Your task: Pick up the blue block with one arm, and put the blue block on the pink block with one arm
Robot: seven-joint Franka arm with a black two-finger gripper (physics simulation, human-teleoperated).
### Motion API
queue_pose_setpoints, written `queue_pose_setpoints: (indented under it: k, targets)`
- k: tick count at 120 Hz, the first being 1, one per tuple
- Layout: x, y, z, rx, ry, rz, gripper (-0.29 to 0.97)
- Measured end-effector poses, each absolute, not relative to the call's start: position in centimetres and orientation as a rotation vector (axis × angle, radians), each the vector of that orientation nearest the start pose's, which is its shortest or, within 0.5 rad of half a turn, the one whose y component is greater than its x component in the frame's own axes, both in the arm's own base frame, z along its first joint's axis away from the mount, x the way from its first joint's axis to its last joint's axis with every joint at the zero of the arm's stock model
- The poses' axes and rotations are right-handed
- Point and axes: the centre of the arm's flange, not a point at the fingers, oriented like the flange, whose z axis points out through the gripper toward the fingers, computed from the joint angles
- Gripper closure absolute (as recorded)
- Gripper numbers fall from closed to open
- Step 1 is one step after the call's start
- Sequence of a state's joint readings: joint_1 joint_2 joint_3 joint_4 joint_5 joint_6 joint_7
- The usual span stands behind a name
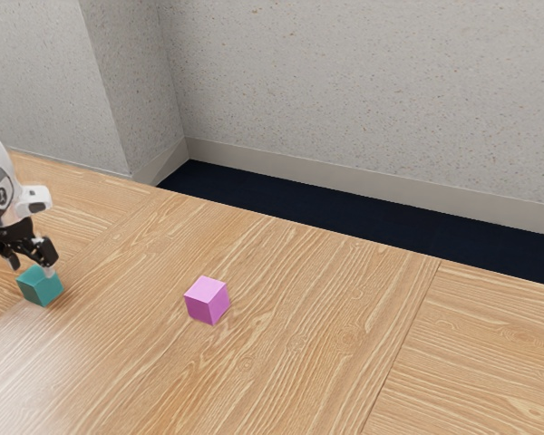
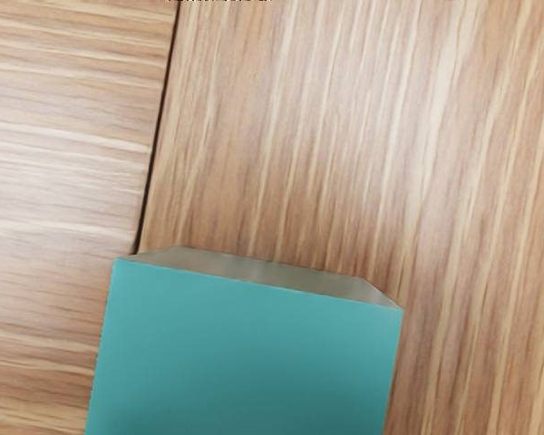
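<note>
Gripper: the gripper [image 1: 32, 263] hangs at the exterior view's far left, right over the blue block [image 1: 40, 286], placed there to take it from above.
Jaws: they stand about as wide as the block's top, at or just above it. I cannot tell whether they have closed on its sides.
Blue block: it is teal in colour and sits low at the left of the wooden table [image 1: 344, 344]. From this angle I cannot tell whether it rests on the wood or is just clear of it.
Wrist view: the blue block [image 2: 245, 362] lies squarely under the hand, its edges roughly in line with the camera, which suits a straight two-sided grip. The table [image 2: 344, 136] runs on beyond it, and a plank seam passes beside the block.
Pink block: the pink block [image 1: 207, 300] stands alone to the right of the blue one, apart from it and a little nearer the camera. Its top is bare, ready to take the load.
Step in hand: judged as the pick. The stacking is not yet done.
Surroundings: a speckled wall [image 1: 390, 82], a pale baseboard [image 1: 390, 186] and a dark floor strip [image 1: 344, 217] lie beyond the far edge of the table.
Count: one gripper, one blue block, one pink block, so two blocks in all.
</note>
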State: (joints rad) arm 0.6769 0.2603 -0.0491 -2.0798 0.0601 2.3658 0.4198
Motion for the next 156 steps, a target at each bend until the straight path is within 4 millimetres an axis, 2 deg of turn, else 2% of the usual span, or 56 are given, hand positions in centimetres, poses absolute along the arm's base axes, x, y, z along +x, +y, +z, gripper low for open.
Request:
queue_pose_setpoints:
  k: [25, 39, 57, 74, 97, 126, 148, 156]
  targets:
    - [47.4, 34.8, 29.5, -3.088, -0.111, -0.068, 0.00]
    - [46.6, 34.3, 28.5, -3.099, -0.058, -0.071, 0.00]
    - [46.4, 34.4, 28.3, -3.093, 0.000, -0.094, 0.00]
    - [46.1, 35.1, 27.9, -3.092, 0.022, -0.108, 0.00]
    - [46.1, 35.1, 26.3, -3.111, 0.055, -0.102, 0.00]
    - [46.2, 35.1, 25.6, -3.121, 0.073, -0.119, 0.00]
    - [46.2, 35.1, 25.8, -3.123, 0.073, -0.134, 0.23]
    - [46.2, 35.1, 25.9, -3.121, 0.076, -0.138, 0.28]
